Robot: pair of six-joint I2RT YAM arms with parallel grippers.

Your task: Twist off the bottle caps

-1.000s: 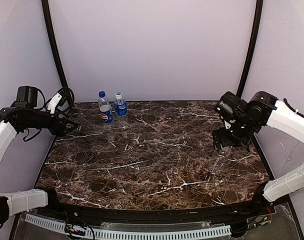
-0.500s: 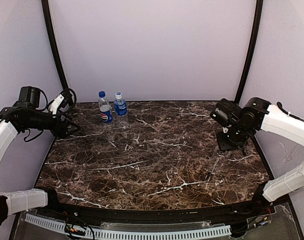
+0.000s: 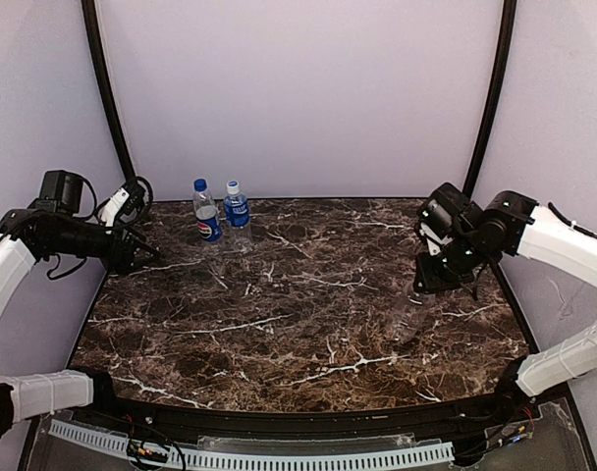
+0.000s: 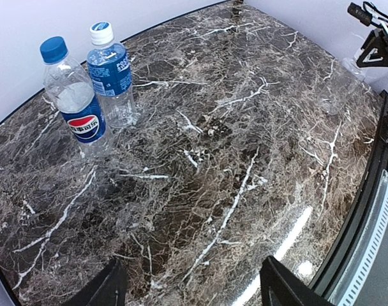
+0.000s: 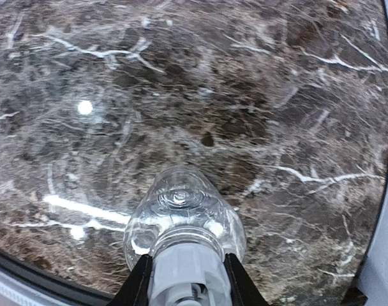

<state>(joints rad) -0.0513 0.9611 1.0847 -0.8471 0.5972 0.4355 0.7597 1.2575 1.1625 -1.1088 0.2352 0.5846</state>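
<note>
Pale cap on the plain bottle is now clamped by the just-closed right hand, ready for twisting. The left hand is held half-open, empty.

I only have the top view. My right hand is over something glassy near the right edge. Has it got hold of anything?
Observer: Yes. In the right wrist view the right hand has its fingers tight on both sides of the pale cap of a clear plain bottle.
Operator: And the left hand?
Observer: The left wrist view shows its fingers wide apart with nothing between them.
</note>
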